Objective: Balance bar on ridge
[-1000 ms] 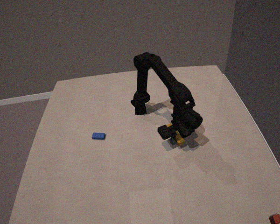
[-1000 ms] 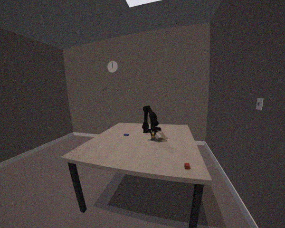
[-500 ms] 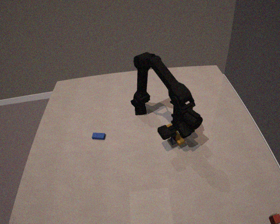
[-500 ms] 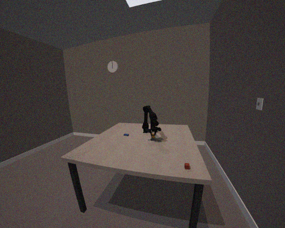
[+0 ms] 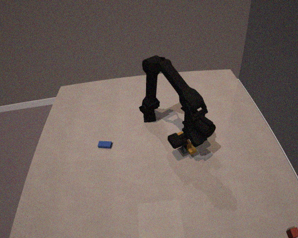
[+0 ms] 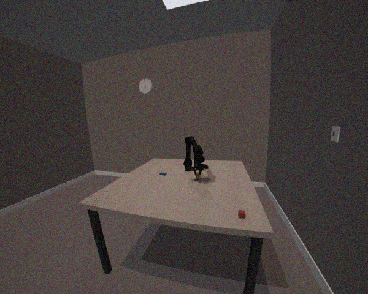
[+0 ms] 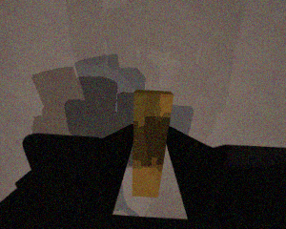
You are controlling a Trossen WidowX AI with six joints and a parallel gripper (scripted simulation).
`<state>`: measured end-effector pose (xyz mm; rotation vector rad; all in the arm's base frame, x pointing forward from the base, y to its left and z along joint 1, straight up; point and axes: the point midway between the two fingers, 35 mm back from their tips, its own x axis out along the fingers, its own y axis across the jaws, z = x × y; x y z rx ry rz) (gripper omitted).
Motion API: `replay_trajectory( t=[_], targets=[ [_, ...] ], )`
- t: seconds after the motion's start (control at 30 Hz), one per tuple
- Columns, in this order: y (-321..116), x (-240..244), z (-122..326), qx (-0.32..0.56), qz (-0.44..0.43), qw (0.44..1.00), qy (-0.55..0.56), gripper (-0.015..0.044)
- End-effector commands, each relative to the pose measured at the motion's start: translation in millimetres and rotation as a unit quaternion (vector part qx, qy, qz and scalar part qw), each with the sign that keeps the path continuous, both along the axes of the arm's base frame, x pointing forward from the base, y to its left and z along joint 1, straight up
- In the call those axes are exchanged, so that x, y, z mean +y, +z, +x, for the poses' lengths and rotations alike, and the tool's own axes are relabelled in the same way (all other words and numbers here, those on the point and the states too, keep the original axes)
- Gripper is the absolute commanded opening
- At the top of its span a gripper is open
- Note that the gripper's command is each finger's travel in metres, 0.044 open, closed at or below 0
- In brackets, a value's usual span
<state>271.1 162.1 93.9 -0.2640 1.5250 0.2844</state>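
Observation:
The yellow bar (image 5: 191, 149) (image 6: 197, 174) (image 7: 153, 102) is held crosswise in my gripper (image 5: 187, 148) (image 6: 197, 177) (image 7: 150, 129), with one finger on each side. In the wrist view the bar runs away from the camera and sticks out past the fingers at both ends, with a dark shadow over its middle. My gripper is shut on the bar, low over the table. The arm hides part of the bar in the top view. I cannot make out a ridge for certain; the bar and gripper hide what is beneath them. The gap below the bar is too small to tell.
A small blue block (image 5: 105, 144) (image 6: 162, 174) lies on the table (image 5: 92, 179) (image 6: 165, 196), left of the arm. A red cube (image 5: 293, 232) (image 6: 241, 214) stands near the table's front right corner. Overlapping shadows fall around the gripper.

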Motion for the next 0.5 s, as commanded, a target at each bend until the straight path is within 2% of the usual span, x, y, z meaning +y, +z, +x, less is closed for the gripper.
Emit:
replay_trajectory(
  t=[0.0, 0.47],
  targets=[
    [-1.1, -0.1, 0.4, -0.001, -0.001, 1.0, -0.001, 0.0],
    [-2.2, -0.2, 0.4, -0.001, -0.001, 1.0, -0.001, 0.0]
  ],
)
